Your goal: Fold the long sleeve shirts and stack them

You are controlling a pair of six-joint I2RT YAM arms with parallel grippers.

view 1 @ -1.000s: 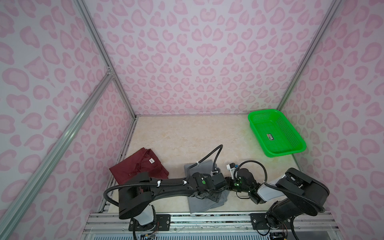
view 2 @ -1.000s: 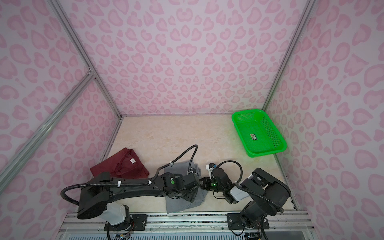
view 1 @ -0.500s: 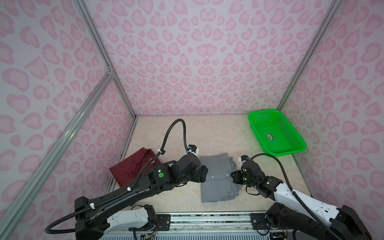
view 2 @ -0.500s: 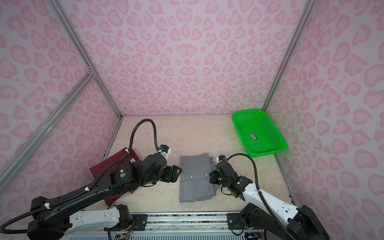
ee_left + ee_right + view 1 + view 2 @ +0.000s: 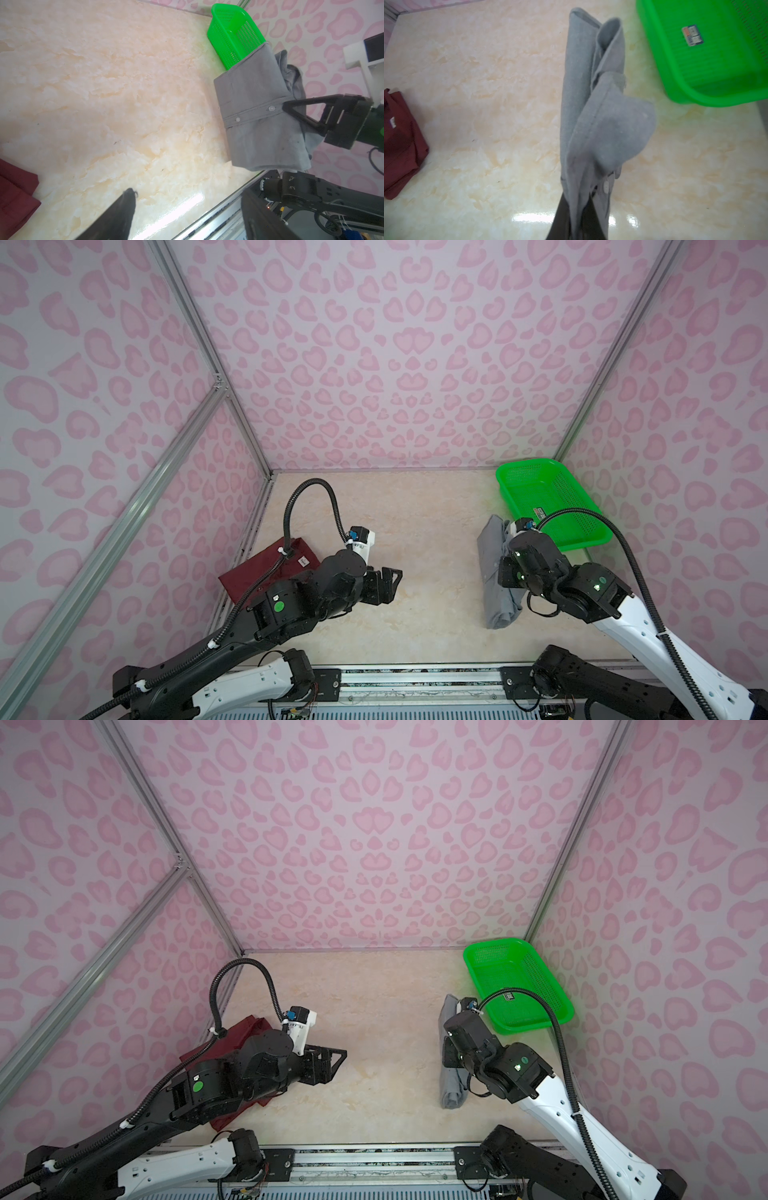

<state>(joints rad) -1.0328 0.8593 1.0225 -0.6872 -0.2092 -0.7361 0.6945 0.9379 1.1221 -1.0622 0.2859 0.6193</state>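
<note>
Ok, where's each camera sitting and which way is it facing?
Both top views: high above the robot's base, looking down toward the back wall; left arm, right arm, grey shirt, maroon shirt, green basket.
Left wrist: on the left arm, facing across the table at the right fingers pinching the grey shirt; both of the left fingers show.
Right wrist: looks down the grey shirt to the table; the right fingers show.
Shared: wrist views both catch both shirts and the green basket.

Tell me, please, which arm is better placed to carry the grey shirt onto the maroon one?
The right: the right gripper is shut on the grey shirt, beside the green basket. The left gripper stands open and empty near the maroon shirt, so it would likely need a handover.
</note>
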